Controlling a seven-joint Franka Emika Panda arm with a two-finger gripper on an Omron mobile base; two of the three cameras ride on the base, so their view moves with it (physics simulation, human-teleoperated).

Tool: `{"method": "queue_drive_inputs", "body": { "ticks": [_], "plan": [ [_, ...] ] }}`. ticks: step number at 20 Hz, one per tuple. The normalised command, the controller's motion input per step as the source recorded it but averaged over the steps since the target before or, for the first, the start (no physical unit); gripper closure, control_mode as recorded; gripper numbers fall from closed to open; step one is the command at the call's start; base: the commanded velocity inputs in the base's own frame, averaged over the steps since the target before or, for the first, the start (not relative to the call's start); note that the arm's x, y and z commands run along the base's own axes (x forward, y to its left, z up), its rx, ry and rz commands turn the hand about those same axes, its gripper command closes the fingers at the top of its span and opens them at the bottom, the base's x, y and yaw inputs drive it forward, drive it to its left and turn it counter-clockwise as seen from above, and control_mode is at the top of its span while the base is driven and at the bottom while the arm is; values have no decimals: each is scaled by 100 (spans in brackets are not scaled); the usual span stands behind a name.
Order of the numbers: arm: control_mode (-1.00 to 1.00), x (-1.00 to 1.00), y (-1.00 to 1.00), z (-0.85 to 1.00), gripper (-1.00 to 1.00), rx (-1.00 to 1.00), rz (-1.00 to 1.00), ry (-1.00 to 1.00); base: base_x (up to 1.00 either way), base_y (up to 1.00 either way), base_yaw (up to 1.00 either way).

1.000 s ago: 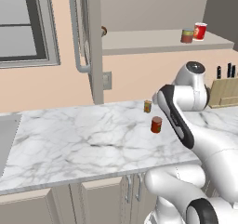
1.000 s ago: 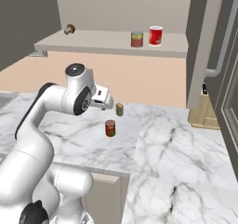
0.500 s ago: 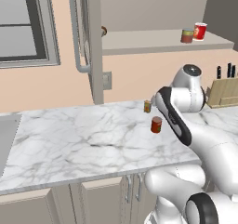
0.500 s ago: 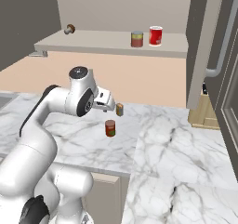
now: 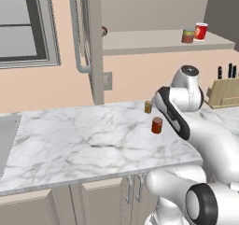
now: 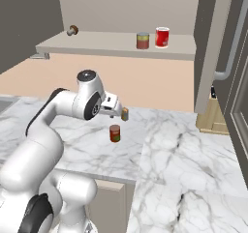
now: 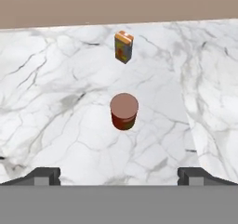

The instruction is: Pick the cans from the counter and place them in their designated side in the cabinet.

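Hand view looks down on the marble surface [image 7: 60, 102] and shows the round brownish-red lid of a dark red can [image 7: 124, 111] standing upright, long axis vertical, about midway between the two finger tips [image 7: 44, 175] at the lower corners; beyond it, apart from it, stands a small orange box [image 7: 123, 47] with a coloured label, also upright. The jaws are spread wide and hold nothing; the tips touch neither the can nor the box. Left base view adds what the hand camera misses: the tall cabinet door [image 5: 95, 42] swung open with its long grey bar handle [image 5: 77, 30], the cabinet shelf [image 5: 158, 40] carrying a shorter teal-topped can [image 5: 188, 36] just beside a bright red can with a white rim [image 5: 201, 31], and a knife block [image 5: 223, 92] at the right. Right base view shows the gripper [image 6: 116, 109] hovering above the surface near the orange box, with the dark red can below and in front of it, plus a small brown knob-like thing [image 6: 73, 30] at the shelf's left end.
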Motion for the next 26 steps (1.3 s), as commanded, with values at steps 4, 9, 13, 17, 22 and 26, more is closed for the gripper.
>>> {"method": "queue_drive_inputs", "body": {
  "ticks": [4, 9, 13, 17, 22, 26],
  "plan": [
    [-100, 10, 0, -8, -100, 0, 0, 8, 0, 0, 0],
    [-100, 12, 0, -14, -100, 0, 1, 0, 0, 0, 0],
    [-100, 18, 0, -17, -100, 0, 1, 0, 0, 0, 0],
    [-100, 19, 0, -15, -100, 0, 1, 0, 0, 0, 0],
    [-100, 15, -1, -14, -100, 0, 1, 0, 0, 0, 0],
    [-100, 12, -2, -16, -100, 0, 1, 0, 0, 0, 0]
  ]
}}
